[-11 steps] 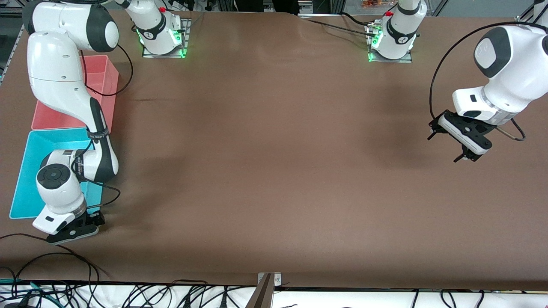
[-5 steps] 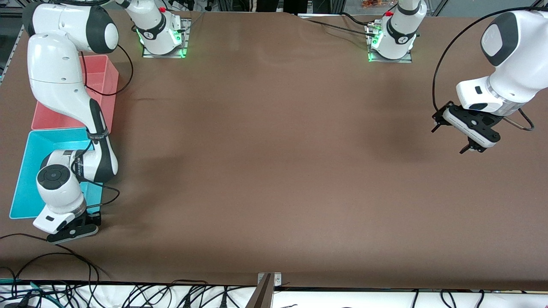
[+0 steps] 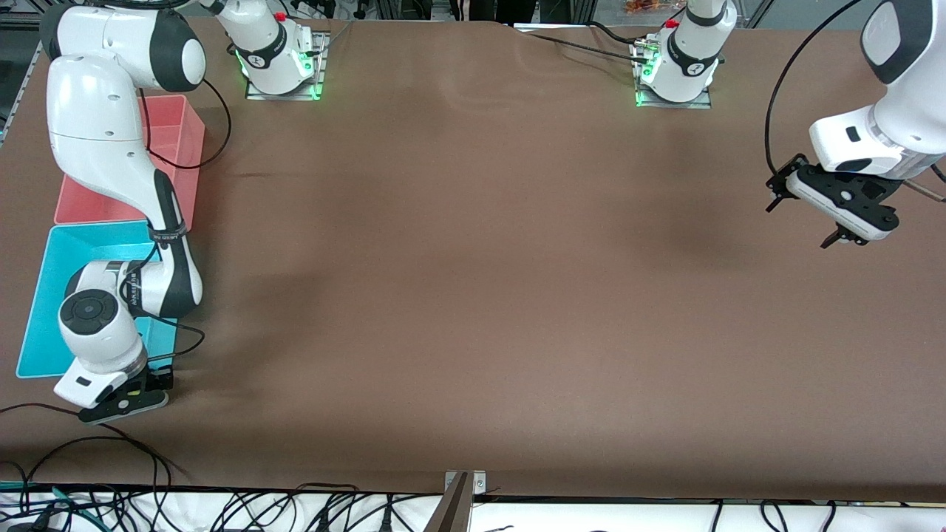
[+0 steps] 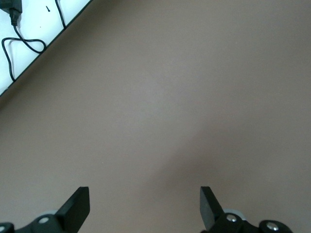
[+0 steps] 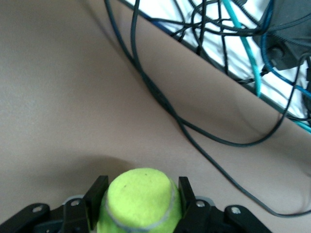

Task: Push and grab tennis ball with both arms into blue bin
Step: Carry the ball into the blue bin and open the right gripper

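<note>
Ball (image 5: 141, 200) pinched in right tool (image 3: 122, 399), just beside blue bin (image 3: 52, 281); drop into bin left. Left tool (image 3: 809, 218) spread, empty, rising over counter (image 3: 473, 295).

The tennis ball (image 5: 141, 200) looks fuzzy and soft, like felt. The table (image 3: 473, 295) has a brown cover that looks dull and a bit like cloth, with small wrinkles. The blue bin (image 3: 52, 295) and the pink bin (image 3: 177, 133) look like smooth plastic. The arms (image 3: 96, 125) have shiny white hard shells. The cables (image 5: 194, 131) look smooth and rubbery.
</note>
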Controlling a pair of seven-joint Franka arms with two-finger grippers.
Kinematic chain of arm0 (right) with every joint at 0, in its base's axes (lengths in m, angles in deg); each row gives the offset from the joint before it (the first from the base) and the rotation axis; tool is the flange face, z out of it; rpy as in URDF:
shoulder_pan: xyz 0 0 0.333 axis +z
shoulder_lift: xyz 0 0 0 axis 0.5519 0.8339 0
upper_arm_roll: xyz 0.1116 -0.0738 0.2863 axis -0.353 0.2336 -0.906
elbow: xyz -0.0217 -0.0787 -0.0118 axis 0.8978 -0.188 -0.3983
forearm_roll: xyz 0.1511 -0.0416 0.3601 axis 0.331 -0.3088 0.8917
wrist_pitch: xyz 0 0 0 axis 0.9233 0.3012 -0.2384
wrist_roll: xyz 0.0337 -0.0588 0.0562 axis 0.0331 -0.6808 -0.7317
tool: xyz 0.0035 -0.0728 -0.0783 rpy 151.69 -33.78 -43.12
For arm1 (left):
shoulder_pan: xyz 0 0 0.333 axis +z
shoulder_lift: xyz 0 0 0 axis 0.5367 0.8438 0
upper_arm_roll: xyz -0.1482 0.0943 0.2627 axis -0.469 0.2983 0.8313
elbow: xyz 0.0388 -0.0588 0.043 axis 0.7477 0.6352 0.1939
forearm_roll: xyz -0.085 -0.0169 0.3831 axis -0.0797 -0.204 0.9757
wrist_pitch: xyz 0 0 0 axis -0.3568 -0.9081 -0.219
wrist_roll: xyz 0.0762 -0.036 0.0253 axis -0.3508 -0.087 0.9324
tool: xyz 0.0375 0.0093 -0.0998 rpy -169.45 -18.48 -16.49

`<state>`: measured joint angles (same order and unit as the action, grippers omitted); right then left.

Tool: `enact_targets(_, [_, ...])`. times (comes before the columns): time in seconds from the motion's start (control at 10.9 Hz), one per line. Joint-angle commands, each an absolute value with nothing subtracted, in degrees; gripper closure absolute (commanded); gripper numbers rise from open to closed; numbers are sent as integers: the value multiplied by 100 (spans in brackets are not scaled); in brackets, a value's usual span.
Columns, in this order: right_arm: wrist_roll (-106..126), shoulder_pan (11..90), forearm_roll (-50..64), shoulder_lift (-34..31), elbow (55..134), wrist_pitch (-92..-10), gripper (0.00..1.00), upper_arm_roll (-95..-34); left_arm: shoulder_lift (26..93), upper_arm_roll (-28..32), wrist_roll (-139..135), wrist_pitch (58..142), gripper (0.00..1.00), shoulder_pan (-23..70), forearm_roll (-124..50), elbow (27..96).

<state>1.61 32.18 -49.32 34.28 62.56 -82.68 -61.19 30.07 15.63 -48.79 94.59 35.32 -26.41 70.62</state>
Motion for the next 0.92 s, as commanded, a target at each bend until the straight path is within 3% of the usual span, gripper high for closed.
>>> enact_targets(0.0, [-25,3191,-4981,3262,5872,-7680,52,-6281,3016,1523,-4683,8771,0,3527,-2446,6551])
enact_targets(0.37, [-543,3174,-4981,2561,5872,-6873,52,-6282,3007,1514,-4674,8218,0,3527,-2217,6201])
enact_targets(0.64, [-615,3165,-4868,2129,5924,-5732,52,-6291,3007,1514,-4665,7750,0,3553,-2069,5839])
enact_targets(0.82, [-833,3130,-4220,2031,5969,-4801,51,-6256,3007,1514,-4657,7514,0,3571,-1883,5655])
